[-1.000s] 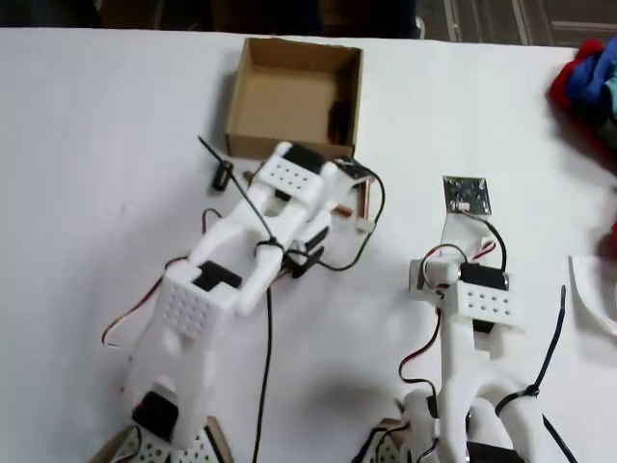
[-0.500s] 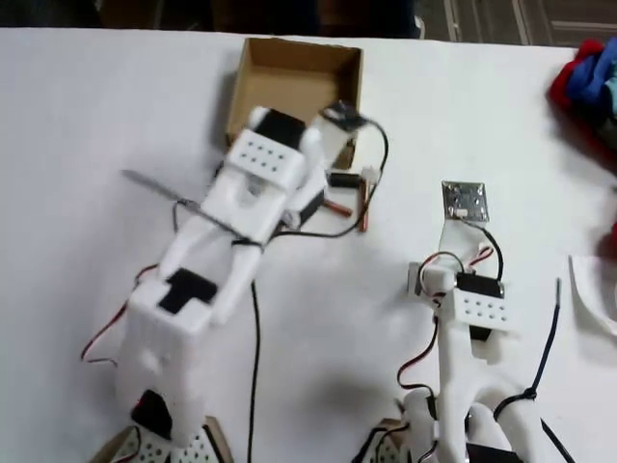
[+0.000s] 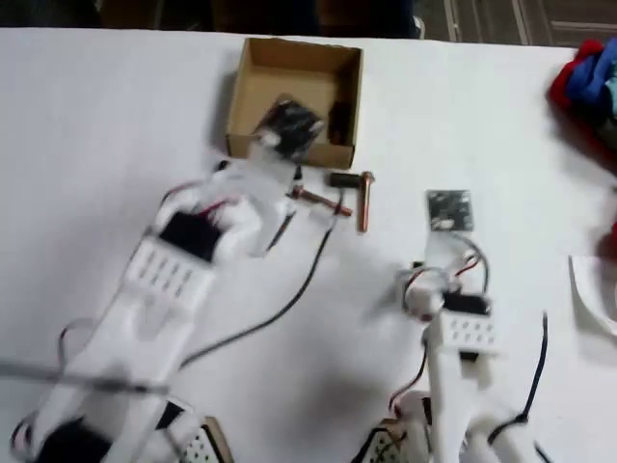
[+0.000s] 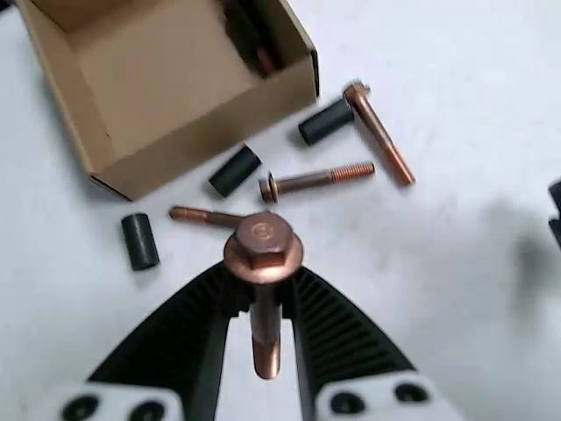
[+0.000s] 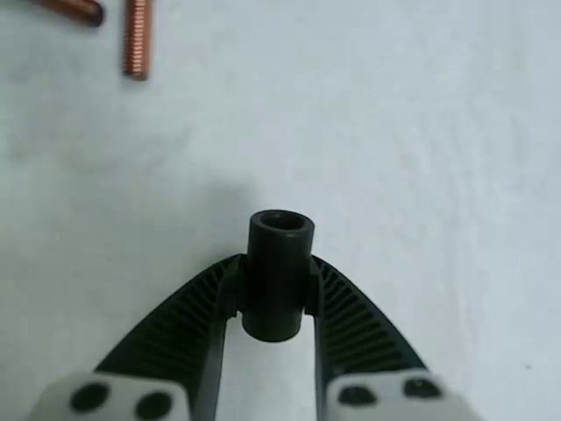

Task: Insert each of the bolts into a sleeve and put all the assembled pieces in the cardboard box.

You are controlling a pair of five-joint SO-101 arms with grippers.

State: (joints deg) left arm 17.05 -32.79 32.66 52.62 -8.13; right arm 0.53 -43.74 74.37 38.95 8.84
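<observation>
Left pincer (image 4: 265,285) closed on a bolt (image 4: 263,247): head at the tips, shank running back between the jaws, above the table (image 4: 456,263) near the box (image 4: 193,136). Right pincer (image 5: 275,272) closed on a sleeve (image 5: 280,237): axis along the jaws, bore facing outward, over the table.

A white counter (image 3: 87,106) takes most of the high view, and its surface is plain and matt. The light is even, and the shadows on it are soft and grey. Behind the far edge lies a dark strip (image 3: 145,12), and toward the right a grey floor (image 3: 501,17) with pale lines. At the right edge rest a red and blue cloth bundle (image 3: 588,72) and a white curved rim (image 3: 590,294).
</observation>
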